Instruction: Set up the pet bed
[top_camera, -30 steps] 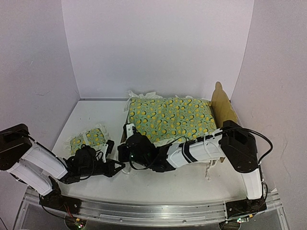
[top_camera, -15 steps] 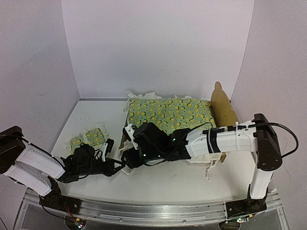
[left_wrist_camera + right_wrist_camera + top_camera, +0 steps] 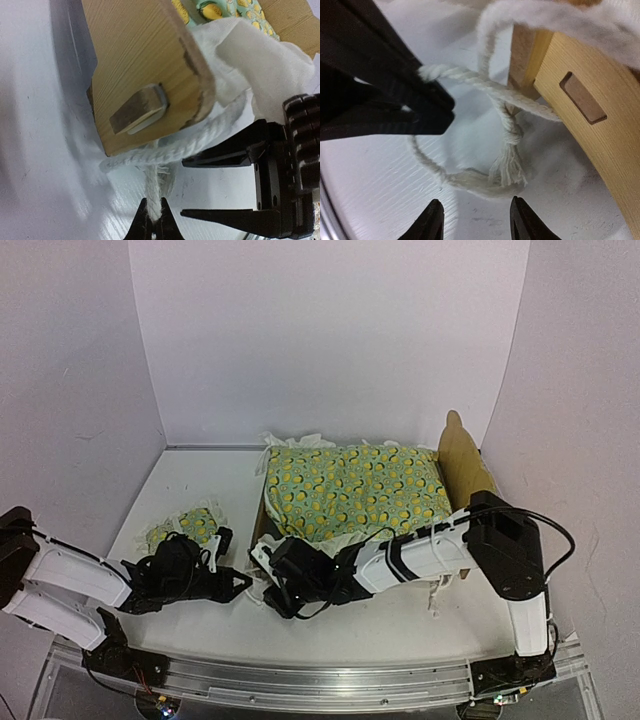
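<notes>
The white table (image 3: 190,480) carries the pet bed (image 3: 465,465), a pillow (image 3: 186,528) and rope (image 3: 470,181).

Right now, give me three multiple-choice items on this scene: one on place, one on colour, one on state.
1. Where is the small pillow?
A) on the table, left of the bed
B) on top of the bed
C) leaning against the back wall

2. What colour is the rope at the bed's corner?
A) red
B) black
C) white

3. What is the left claw doing?
A) open, empty
B) shut on the rope
C) gripping the pillow

Answers:
1 A: the pillow lies on the table, apart from the bed.
2 C: both wrist views show white twisted strands.
3 B: its tips pinch the rope, while the right claw is open beside it.
</notes>
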Tool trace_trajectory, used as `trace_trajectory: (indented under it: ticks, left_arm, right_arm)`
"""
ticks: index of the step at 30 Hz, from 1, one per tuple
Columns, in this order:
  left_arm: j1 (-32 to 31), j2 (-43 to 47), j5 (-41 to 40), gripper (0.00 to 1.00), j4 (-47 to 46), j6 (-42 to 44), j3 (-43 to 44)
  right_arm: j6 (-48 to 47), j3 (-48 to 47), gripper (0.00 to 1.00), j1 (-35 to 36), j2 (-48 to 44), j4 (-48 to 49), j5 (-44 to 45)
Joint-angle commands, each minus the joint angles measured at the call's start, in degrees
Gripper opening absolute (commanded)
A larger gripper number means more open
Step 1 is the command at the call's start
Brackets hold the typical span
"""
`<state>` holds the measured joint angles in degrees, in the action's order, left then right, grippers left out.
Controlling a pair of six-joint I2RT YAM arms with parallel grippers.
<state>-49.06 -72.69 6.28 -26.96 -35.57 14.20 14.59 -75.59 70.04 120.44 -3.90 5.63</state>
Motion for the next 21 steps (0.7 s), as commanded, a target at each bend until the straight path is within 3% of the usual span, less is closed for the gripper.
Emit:
trace_trajectory:
  ticks: [1,9,14,21]
  left_arm:
    - [0.2,-2.4,0.5,0.0,1.4,0.3,2.5]
    - [0.2,-3.7,1.1,0.0,1.7,0.8,2.6]
    - [0.4,-3.9,0.9,0.0,2.5,0.6,2.8]
    - [0.4,-3.5,1.2,0.0,2.8,0.8,2.9]
  right_arm:
    - [-4.0,-1.9,0.47,-0.1,2.1,8.2,8.0]
    - [-4.0,-0.8,0.48,-0.1,3.9,14.3,9.5]
    - [-4.0,-1.2,0.56,-0.4,5.4,15.9,9.0]
    - [-4.8,-3.3,0.45,-0.8,8.6,15.9,10.2]
